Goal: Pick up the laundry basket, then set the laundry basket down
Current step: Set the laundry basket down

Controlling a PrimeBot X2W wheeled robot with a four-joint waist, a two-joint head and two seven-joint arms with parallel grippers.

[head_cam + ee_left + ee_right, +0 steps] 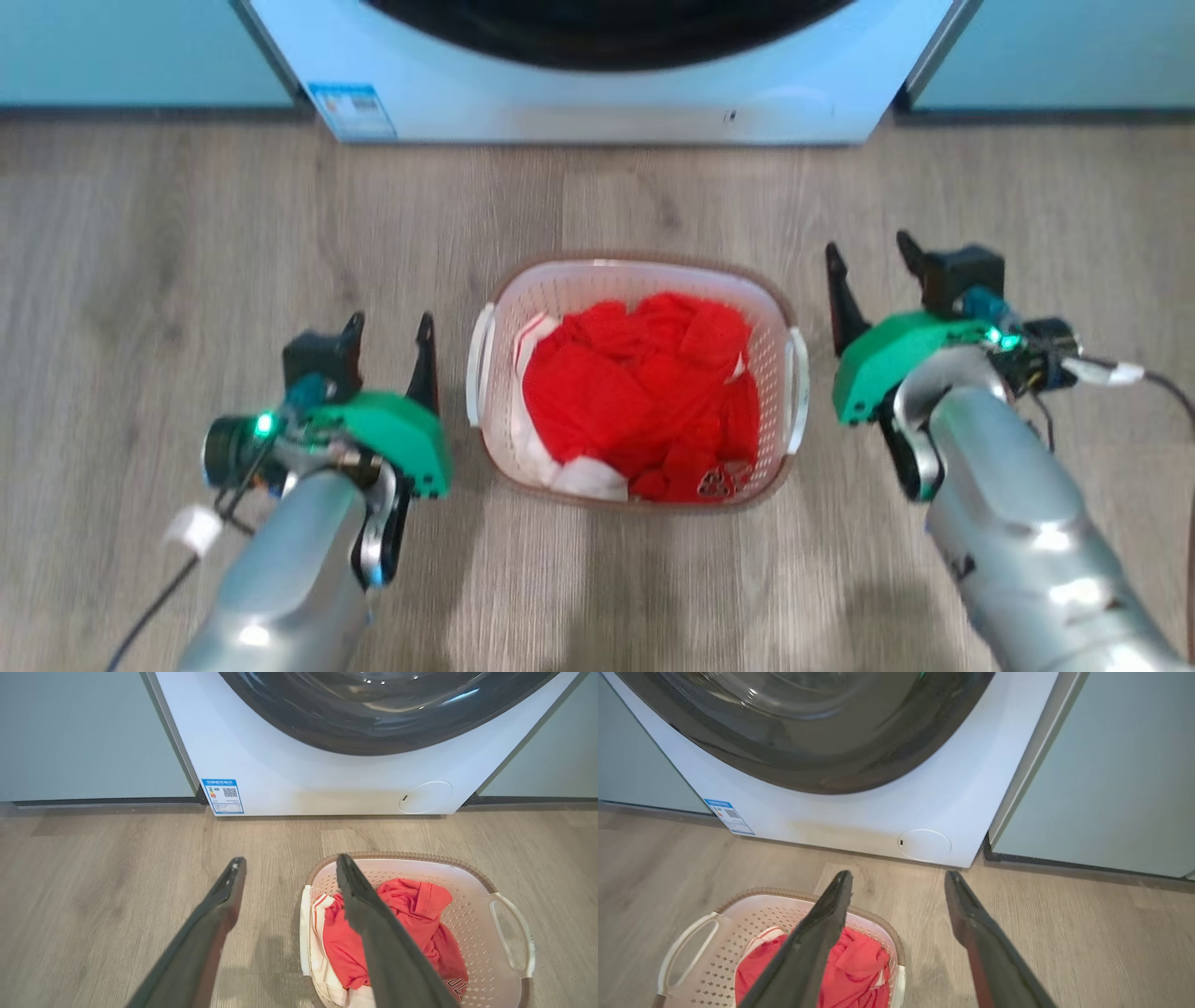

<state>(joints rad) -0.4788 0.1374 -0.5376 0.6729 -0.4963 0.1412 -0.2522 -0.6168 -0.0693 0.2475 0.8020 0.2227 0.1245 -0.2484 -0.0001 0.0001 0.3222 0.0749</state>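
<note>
The laundry basket (771, 308) stands on the wood floor in front of the washer, white perforated walls under a brown rim, with red and white clothes inside. A white handle sits on each short side. My left gripper (390, 347) hovers open just left of the basket's left handle (478, 364), touching nothing. On the other side my right gripper (870, 263) is open too, a little right of the right handle (799, 387). From the left wrist, the basket (467, 905) lies past my open left gripper (287, 865). From the right wrist, the basket (738, 924) sits left of my open right gripper (899, 879).
A white front-loading washing machine (597, 103) with a dark round door stands right behind the basket. Pale blue-grey cabinet fronts (140, 51) flank it on both sides. Wood floor (187, 233) spreads to the left and right of the basket.
</note>
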